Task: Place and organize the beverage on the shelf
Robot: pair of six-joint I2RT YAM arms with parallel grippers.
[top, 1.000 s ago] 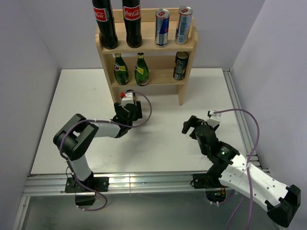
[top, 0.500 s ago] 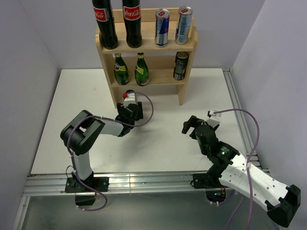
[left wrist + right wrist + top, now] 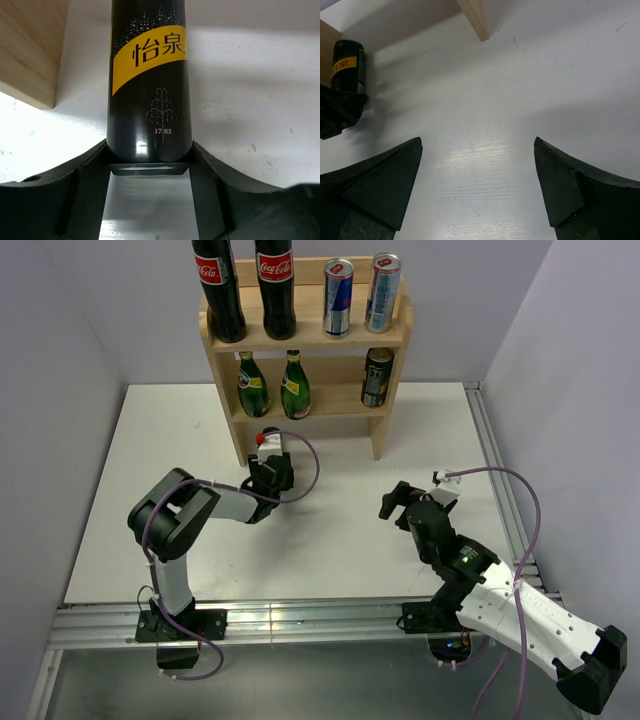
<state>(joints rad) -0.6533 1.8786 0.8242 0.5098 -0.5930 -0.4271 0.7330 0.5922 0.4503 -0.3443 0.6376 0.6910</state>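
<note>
Left wrist: end effector (image 3: pixel 150 152) clamps black can (image 3: pixel 148 75) (yellow label).

Probably a robotics lab test cell: a white table (image 3: pixel 180 440) boxed by plain pale walls (image 3: pixel 60 360) behind and beside the shelf (image 3: pixel 310 344), aluminium rails (image 3: pixel 300 625) along the edge opposite the shelf, where the left arm (image 3: pixel 165 525) and right arm (image 3: pixel 480 585) are bolted.
</note>
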